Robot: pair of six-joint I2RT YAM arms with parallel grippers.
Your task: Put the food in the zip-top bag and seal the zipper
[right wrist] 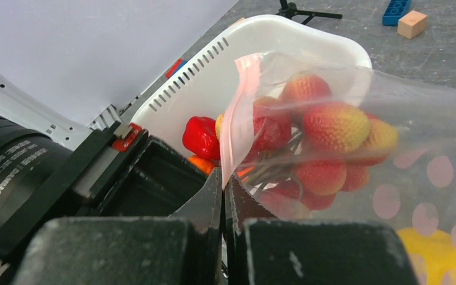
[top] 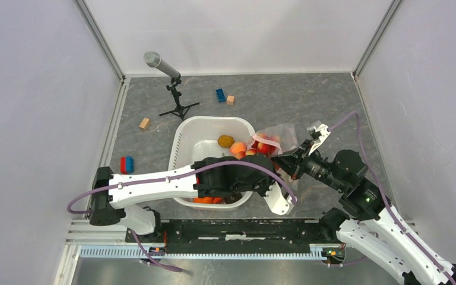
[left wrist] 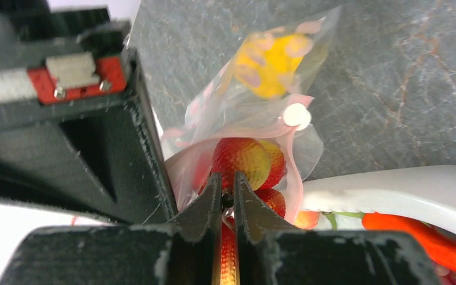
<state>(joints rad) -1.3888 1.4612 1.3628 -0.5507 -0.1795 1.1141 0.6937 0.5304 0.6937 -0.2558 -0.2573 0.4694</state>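
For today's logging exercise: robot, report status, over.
Left end effector pinching red fruit cluster at zip-top bag mouth. Right end effector shut on bag edge. Zipper open; carrot, red pepper left in basin.

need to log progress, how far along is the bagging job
Done: a yellow fruit lies deep in the zip-top bag. In hand: the right gripper pinches the bag's pink zipper edge, while the left gripper appears to hold the red fruits by a stem just inside the mouth. Left: the pepper and carrot sit in the white basin; the zipper is unsealed.
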